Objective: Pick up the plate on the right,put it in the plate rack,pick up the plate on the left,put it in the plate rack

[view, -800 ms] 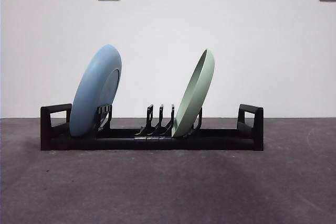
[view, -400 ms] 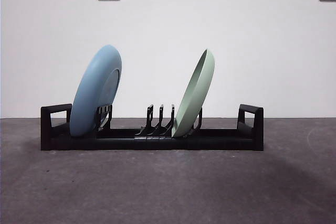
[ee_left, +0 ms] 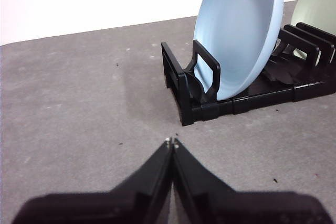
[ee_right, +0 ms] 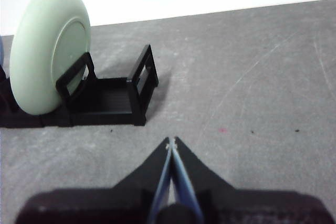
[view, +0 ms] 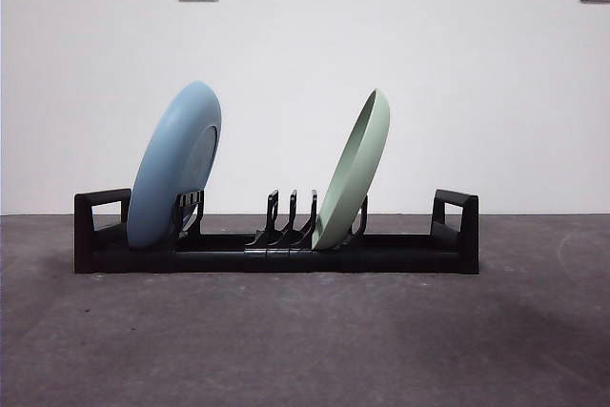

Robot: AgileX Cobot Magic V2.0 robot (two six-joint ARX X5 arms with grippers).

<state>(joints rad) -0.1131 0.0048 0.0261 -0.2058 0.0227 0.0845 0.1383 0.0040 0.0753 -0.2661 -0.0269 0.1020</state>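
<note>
Blue plate (view: pixel 174 167), green plate (view: pixel 354 174) upright in plate rack (view: pixel 276 245); both grippers' jaws closed, empty

We see the black plate rack (view: pixel 276 253) lying lengthwise, the blue plate (view: pixel 174 167) seated at its left end, the green plate (view: pixel 354 172) right of centre, both tilted toward 1 o'clock.

The blue plate (view: pixel 174 167) and green plate (view: pixel 355 171) lean in the plate rack (view: pixel 276 247); short prongs (view: pixel 292 218) stand between them. The grey surface (view: pixel 305 340) around the rack is open.
</note>
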